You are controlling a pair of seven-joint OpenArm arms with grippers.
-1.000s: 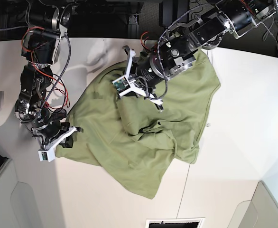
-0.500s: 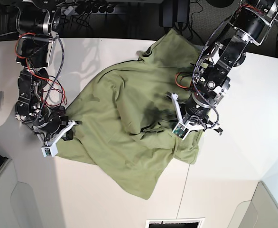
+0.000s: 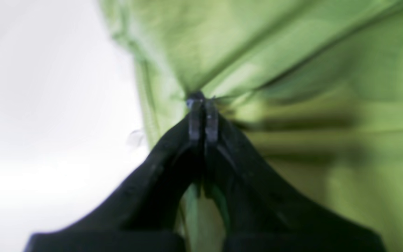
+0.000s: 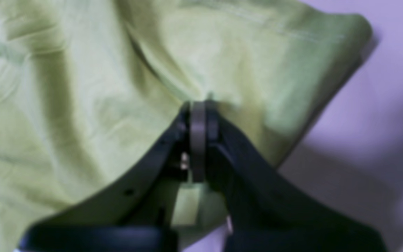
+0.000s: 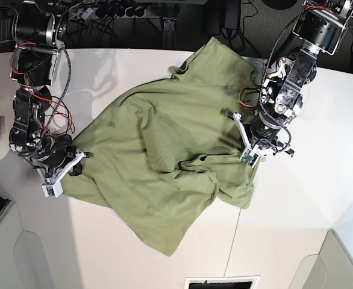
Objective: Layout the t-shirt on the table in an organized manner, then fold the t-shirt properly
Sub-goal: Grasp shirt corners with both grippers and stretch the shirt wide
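Layout step: both grippers, left at 3 o'clock, right at 9, clamp the t-shirt; next, pull apart.

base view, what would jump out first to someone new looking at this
The crumpled olive-green cotton t-shirt dominates, spread unevenly across the middle of the big white matte table. Each arm pinches one side of it: the left end effector is shut on the cloth at the view's right, the right end effector on the edge at the view's left.
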